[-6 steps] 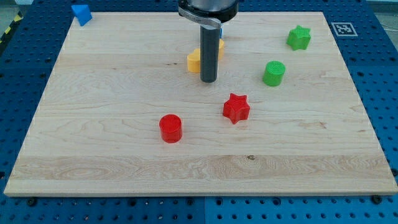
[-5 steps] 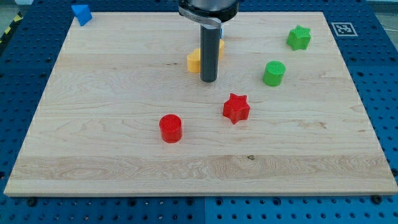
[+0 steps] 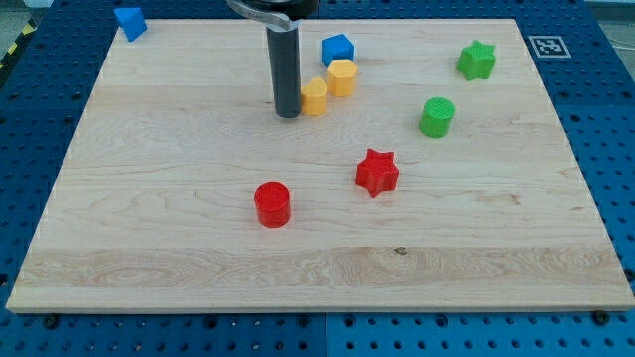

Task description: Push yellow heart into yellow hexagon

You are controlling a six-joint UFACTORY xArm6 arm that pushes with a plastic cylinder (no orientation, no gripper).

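My tip (image 3: 288, 115) rests on the pale wooden board (image 3: 149, 208), at the end of the straight dark rod; there is no pincer here, so nothing opens, closes or holds anything. Just to the view's right of my tip, touching or all but touching the rod, sits the small yellow plastic heart block (image 3: 314, 97). Up and to the right of that, close to the heart, is the yellow plastic hexagon block (image 3: 341, 76). Directly above the hexagon, close enough that I cannot tell whether they touch, stands a blue plastic cube (image 3: 338, 48).

Well apart from my tip toward the view's right is a green plastic cylinder (image 3: 437, 116), and farther toward the top right corner a green plastic star block (image 3: 476, 59). Below and to the right of my tip lies a red plastic star block (image 3: 377, 173); below and slightly left of it stands a red plastic cylinder (image 3: 272, 204). Far off toward the view's top left corner, at the board's edge, sits another small blue plastic block (image 3: 129, 21), its shape hard to make out.
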